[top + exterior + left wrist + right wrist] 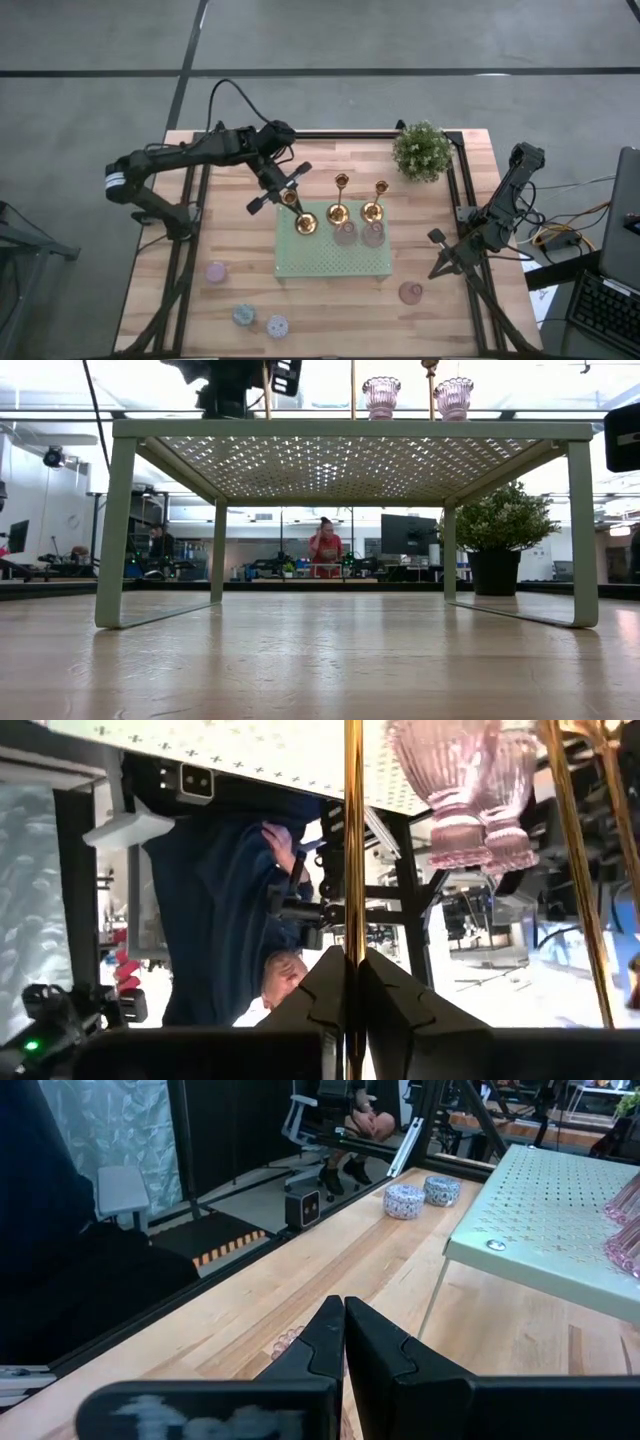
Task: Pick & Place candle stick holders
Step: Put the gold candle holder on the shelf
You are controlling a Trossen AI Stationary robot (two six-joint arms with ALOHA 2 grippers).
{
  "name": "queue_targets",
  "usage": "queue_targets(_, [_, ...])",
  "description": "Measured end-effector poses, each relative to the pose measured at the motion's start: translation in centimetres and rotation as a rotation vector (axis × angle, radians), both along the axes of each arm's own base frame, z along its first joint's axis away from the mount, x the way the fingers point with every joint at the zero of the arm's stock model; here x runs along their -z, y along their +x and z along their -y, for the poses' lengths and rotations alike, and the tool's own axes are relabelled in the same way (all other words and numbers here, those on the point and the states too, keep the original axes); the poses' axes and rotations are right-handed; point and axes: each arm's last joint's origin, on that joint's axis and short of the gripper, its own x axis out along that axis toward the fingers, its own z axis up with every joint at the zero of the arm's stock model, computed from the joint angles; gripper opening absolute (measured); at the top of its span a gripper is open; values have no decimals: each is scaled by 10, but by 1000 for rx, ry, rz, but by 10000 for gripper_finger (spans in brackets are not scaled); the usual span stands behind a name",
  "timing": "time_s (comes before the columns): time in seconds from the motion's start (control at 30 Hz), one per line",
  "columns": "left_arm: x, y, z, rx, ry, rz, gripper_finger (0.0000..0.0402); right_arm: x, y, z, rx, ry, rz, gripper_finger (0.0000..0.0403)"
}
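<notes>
L arm reaches inward, left end effector (291, 197) clamped shut; R arm idle, right end effector (441, 262) closed.

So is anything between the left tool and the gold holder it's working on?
Nothing visible. The left tool is already shut on the thin stem of the leftmost gold holder, which it holds just over the green perforated stand. The two pink glass holders sit farther along the stand, apart from it.

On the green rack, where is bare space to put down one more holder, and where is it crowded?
The front strip of the green rack is bare. The back half is crowded: three gold holders in a row, two pink glass holders beside them, and the left gripper shut on the leftmost gold stem.
</notes>
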Motion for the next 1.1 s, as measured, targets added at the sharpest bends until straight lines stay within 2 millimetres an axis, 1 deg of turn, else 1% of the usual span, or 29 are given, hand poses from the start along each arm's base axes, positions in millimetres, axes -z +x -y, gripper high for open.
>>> queue_targets(0.23, [5,5,-4,44,17,40,35,0,0,0,0,-1,1,8])
queue_targets(0.37, [7,4,-7,18,44,34,41,0,0,0,0,-1,1,8])
queue_targets(0.7, [2,10,-11,-21,124,116,44,0,0,0,0,-1,1,8])
queue_targets(0.9, [2,10,-12,-58,116,87,44,0,0,0,0,-1,0,8])
queue_targets(1.0, [2,9,-11,-49,90,78,44,0,0,0,0,-1,1,8])
queue_targets(1.1, [2,10,-12,-52,117,90,44,0,0,0,0,0,0,8])
